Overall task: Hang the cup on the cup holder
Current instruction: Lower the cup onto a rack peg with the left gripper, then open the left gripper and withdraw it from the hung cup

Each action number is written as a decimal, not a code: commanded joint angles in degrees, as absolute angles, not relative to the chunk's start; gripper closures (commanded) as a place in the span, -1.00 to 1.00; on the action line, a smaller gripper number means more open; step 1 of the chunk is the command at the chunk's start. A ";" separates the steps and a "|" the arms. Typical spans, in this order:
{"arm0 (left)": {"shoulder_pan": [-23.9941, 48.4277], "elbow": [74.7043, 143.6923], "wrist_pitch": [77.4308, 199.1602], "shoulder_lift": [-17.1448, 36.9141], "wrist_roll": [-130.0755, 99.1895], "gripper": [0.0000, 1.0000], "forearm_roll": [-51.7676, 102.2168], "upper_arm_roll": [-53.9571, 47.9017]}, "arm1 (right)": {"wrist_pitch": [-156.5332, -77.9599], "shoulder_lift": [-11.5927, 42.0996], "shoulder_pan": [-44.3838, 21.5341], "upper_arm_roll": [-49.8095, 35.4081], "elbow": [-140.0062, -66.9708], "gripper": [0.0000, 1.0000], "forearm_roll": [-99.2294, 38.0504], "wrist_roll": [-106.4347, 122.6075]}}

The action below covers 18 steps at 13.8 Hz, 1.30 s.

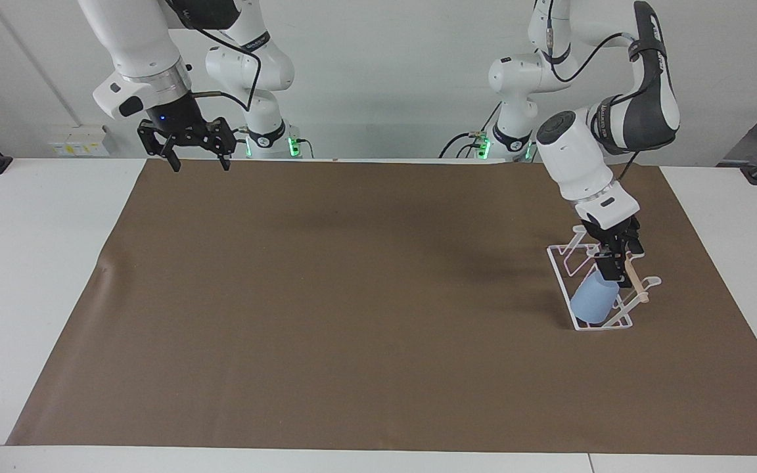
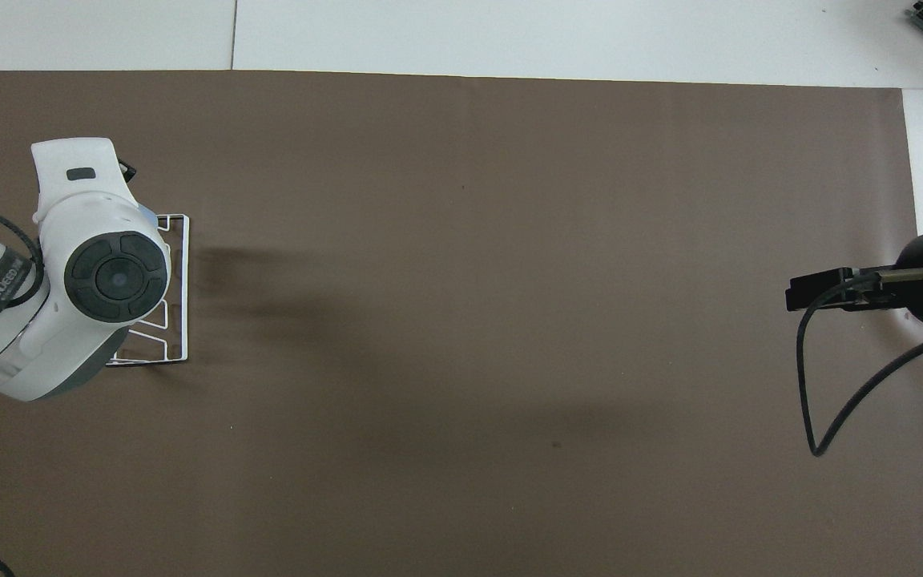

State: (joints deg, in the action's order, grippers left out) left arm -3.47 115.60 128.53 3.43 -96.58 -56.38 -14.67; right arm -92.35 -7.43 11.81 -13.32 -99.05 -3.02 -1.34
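Cup [image 1: 594, 303] sits lower right of the facing view, tipped mouth-down over a slanted prong of the cup holder [image 1: 560, 270], its closed base pointing up and toward my left gripper [image 1: 615, 268]. Long axis runs along the prong's slope, from the rack's base up to the wooden dowel [image 1: 635, 279]. In the overhead view the rack [image 2: 184, 288] shows at centre-left edge, w/ my own wrist hiding the cup.

My left gripper hangs just above the cup's upper end, at the dowel. The fingers are apart, can't tell from here if they touch the cup.

Next move, I reckon: back out up along that same axis, away from the dowel, so I don't drag the cup off.

Right gripper [image 1: 196, 156] waits upper left, fingers apart, nothing in it; too distant to help.
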 commanded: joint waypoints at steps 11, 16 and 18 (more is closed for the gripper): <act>-3.87 101.97 121.05 4.13 -64.30 -1.00 -23.96 -13.80 | -92.64 -7.91 12.66 -13.62 -99.67 -1.00 -3.87 0.09; -7.56 98.79 107.17 0.36 -36.96 -1.00 -8.89 -13.80 | -92.64 -7.91 12.66 -13.62 -99.67 -1.00 -3.87 0.09; -8.78 95.73 100.32 -0.09 -28.35 -1.00 -4.77 -13.80 | -92.64 -7.91 12.66 -13.62 -99.67 -1.00 -3.87 0.09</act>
State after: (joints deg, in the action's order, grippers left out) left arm -7.37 98.13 106.18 0.82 -35.73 -8.22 -13.45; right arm -92.35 -7.43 11.81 -13.32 -99.05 -3.02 -1.34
